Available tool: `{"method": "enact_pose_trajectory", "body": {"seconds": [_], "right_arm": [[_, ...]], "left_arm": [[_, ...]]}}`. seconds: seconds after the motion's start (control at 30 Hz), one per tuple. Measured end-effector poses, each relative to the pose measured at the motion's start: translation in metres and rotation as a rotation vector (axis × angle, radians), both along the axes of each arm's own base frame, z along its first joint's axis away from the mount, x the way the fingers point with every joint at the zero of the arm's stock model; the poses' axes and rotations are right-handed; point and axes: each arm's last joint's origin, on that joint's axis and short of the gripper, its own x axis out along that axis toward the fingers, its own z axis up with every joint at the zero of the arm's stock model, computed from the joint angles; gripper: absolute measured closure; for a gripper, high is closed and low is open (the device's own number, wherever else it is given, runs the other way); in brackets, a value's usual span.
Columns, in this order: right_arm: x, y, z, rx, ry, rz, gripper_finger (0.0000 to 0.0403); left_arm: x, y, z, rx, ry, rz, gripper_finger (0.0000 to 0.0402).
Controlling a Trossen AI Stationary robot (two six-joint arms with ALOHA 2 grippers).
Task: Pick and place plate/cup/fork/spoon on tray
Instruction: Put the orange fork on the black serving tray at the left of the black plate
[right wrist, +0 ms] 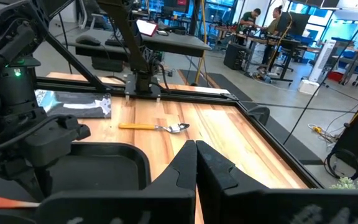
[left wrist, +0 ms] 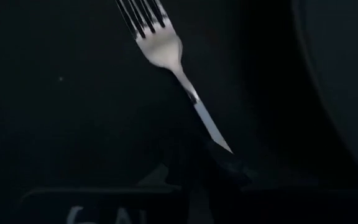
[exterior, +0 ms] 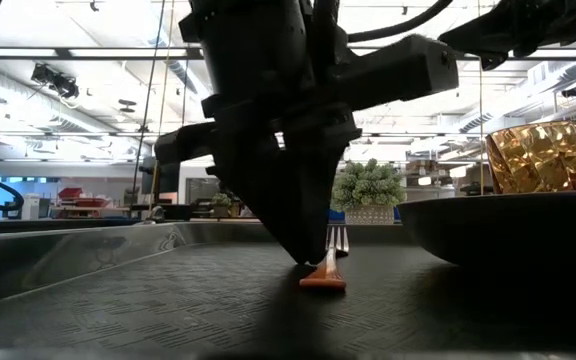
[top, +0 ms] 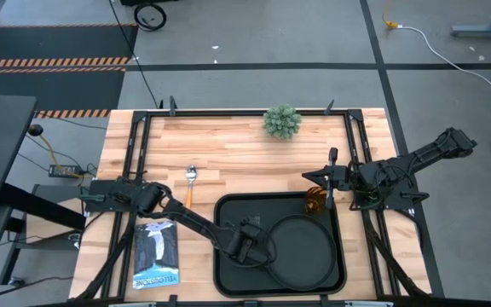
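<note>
Left tool (exterior: 313, 262) low over tray (top: 228, 256), fingers pinched on fork (exterior: 330, 262) handle; fork lies on tray floor beside plate (top: 301, 247). Risk: opening while tilted could flick fork against plate rim. Right tool (top: 322, 177) near cup (top: 314, 202); fingers shut. Spoon (top: 190, 181) on counter (top: 237, 145).

Tray (exterior: 118, 300): black plastic, matt, fine pebbled grain. Fork (left wrist: 160, 46): brushed metal tines, satin sheen; orange plastic handle. Cup (exterior: 541, 155): amber see-thru plastic, glossy, faceted. Table (top: 228, 149): pale wood planks, smooth, black metal frame. Spoon (right wrist: 157, 127): shiny metal bowl.
</note>
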Motion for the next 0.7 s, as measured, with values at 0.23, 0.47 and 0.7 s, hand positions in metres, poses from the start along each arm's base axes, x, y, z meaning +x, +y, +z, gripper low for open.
{"method": "enact_pose_trajectory", "body": {"seconds": [0.23,0.47,0.7], "right_arm": [[0.0,0.0,0.0,0.0,0.0,0.0,0.0398],[0.0,0.0,0.0,0.0,0.0,0.0,0.0398],[0.0,0.0,0.0,0.0,0.0,0.0,0.0398]], "left_arm": [[-0.004,-0.007,0.015,-0.036,-0.021,-0.046,0.0359],[-0.008,-0.024,0.016,-0.031,-0.013,-0.257,0.0359],[-0.018,-0.039,0.015,0.03,0.037,-0.507,0.0359]]}}
